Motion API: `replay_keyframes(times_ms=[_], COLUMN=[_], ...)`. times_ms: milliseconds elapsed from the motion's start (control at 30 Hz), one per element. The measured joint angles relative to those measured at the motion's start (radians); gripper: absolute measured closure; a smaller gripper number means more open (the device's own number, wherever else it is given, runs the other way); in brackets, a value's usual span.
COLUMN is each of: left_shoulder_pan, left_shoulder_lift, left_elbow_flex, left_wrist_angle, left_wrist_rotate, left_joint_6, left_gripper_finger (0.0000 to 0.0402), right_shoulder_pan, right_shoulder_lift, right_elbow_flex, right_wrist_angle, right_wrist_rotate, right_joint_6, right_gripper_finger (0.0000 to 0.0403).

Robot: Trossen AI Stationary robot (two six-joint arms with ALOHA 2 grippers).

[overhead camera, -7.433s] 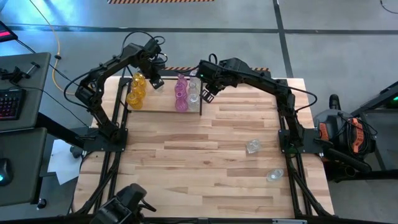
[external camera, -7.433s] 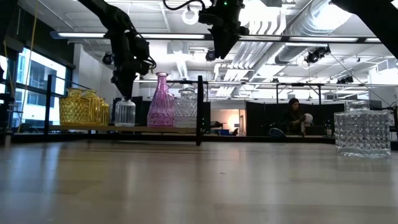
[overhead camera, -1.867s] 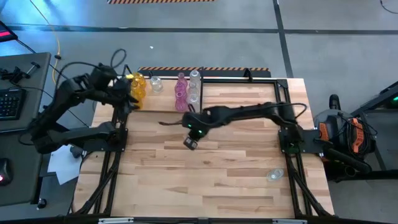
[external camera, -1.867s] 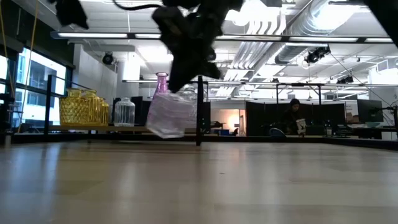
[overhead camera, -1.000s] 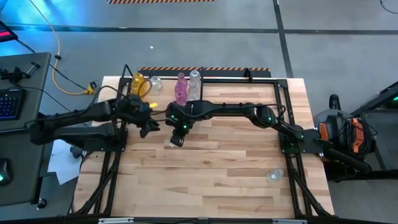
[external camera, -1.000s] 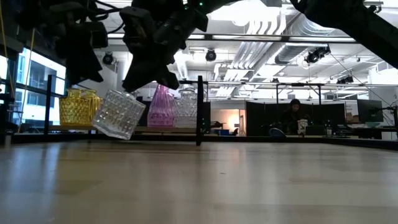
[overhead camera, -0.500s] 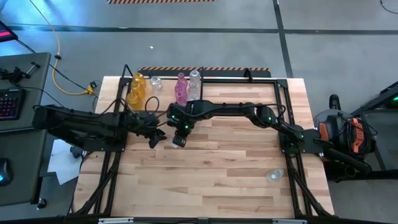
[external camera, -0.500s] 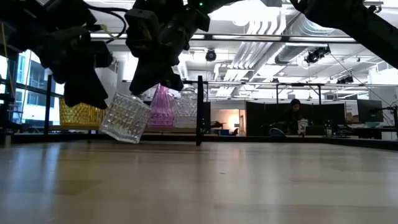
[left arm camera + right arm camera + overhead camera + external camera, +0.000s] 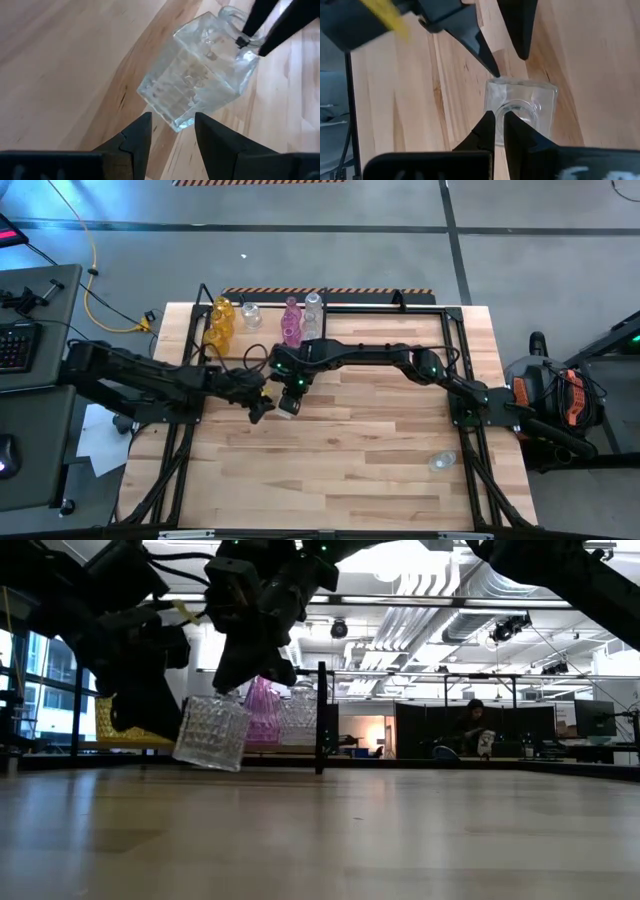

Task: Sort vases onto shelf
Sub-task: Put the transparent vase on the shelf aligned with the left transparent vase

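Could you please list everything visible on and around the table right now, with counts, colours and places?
Square clear vase: one, clear cut glass, held tilted above the table, in front of the shelf.
Yellow vases: at least two, amber-yellow, left end of the shelf.
Pink vase: one, pink, on the shelf near the divider.
Clear vases on the shelf: two, clear; one beside the pink vase, one beside the yellow ones.
Loose clear vase: one, clear, on the table's near right part.
Shelf: one, black frame, far left of the table.
Table: one, pale wood.
Person: one, far in the room behind.
Right claw: shut on the square vase's rim.
Left claw: open, at the same vase's base.
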Motion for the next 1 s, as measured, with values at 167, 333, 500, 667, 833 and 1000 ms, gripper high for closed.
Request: replay_keyframes(times_ms=[167,333,500,667,833,1000], left_shoulder_pan=[0.0,0.001,0.001,0.005,0.005,0.005], left_shoulder_lift=[0.023,0.023,0.0,-0.051,-0.113,-0.16], left_elbow_flex=[0.0,0.0,0.0,0.0,0.001,0.032], left_wrist_angle=[0.004,0.004,-0.001,-0.026,-0.084,-0.115], left_wrist_rotate=[0.003,0.01,0.027,0.028,0.034,0.103], left_joint_6=[0.0,-0.001,-0.001,0.002,0.038,0.183], left_gripper_finger=[0.0261,0.0261,0.0261,0.0261,0.0261,0.0261], right_shoulder_pan=[0.002,0.002,0.002,0.002,-0.003,-0.018], right_shoulder_lift=[0.0,0.0,-0.001,-0.001,-0.001,-0.006], right_elbow_flex=[0.0,0.0,0.0,0.0,0.0,0.0], right_wrist_angle=[0.009,0.01,0.008,0.009,0.009,0.018], right_wrist_rotate=[-0.019,-0.031,-0.008,0.025,0.028,0.027], right_joint_6=[0.001,0.001,-0.001,-0.01,-0.01,-0.004], right_gripper_finger=[0.0397,0.0383,0.0367,0.036,0.0359,0.0359])
